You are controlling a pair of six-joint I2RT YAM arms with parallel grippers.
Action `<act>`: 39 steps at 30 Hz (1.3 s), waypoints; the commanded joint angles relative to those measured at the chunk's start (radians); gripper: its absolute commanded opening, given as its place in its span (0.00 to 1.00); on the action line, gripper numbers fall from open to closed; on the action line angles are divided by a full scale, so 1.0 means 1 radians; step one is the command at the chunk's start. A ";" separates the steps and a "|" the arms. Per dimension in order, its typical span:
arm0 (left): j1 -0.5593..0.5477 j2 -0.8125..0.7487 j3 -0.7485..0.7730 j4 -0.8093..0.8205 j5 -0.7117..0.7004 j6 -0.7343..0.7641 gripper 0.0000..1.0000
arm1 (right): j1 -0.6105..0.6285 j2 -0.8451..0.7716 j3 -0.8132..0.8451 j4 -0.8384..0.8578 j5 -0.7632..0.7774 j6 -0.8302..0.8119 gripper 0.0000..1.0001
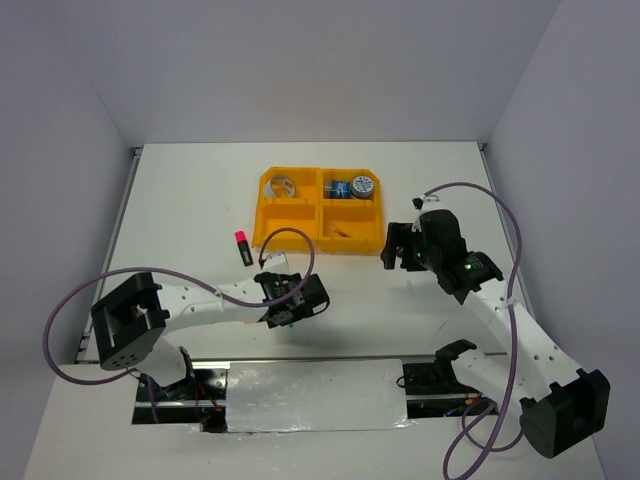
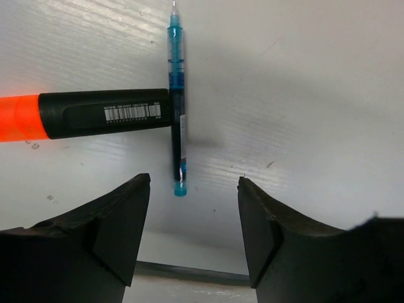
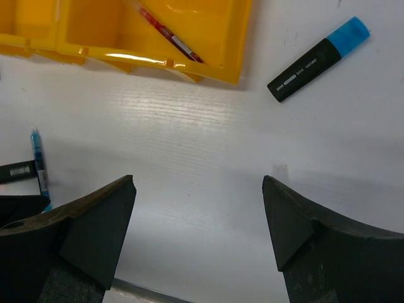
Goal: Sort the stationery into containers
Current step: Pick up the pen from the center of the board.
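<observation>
The orange four-compartment tray (image 1: 266,215) stands mid-table. It holds a silvery ring (image 1: 283,186), blue-grey tape rolls (image 1: 350,187) and a red pen (image 3: 170,36). A pink-capped marker (image 1: 242,248) lies left of the tray. My left gripper (image 2: 194,186) is open and empty, just short of the thin blue pen (image 2: 177,107), which lies across the end of the orange-capped marker (image 2: 95,113). My right gripper (image 3: 199,183) is open and empty over bare table, with the blue-capped marker (image 3: 319,58) lying ahead to its right. In the top view both grippers (image 1: 272,283) (image 1: 398,250) hover near the tray's front.
The tray's near wall (image 3: 145,60) is just ahead of the right gripper. The blue pen (image 3: 39,161) also shows at the left edge of the right wrist view. Purple cables loop over both arms. A silver taped strip (image 1: 315,395) lies between the arm bases.
</observation>
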 commanded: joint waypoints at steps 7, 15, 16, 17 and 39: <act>0.037 0.107 0.100 -0.068 -0.034 -0.030 0.63 | 0.001 -0.072 -0.018 0.037 -0.026 0.004 0.87; 0.062 0.150 0.082 -0.057 -0.032 -0.036 0.58 | -0.001 -0.082 -0.031 0.060 -0.034 0.002 0.87; 0.063 0.153 0.079 -0.051 -0.025 -0.030 0.58 | -0.001 -0.075 -0.029 0.062 -0.034 0.001 0.87; 0.065 0.158 0.076 -0.042 -0.023 -0.028 0.57 | -0.001 -0.072 -0.027 0.060 -0.049 0.001 0.87; 0.063 0.185 0.001 0.097 0.090 0.041 0.00 | -0.007 -0.054 -0.014 0.051 -0.097 0.002 0.88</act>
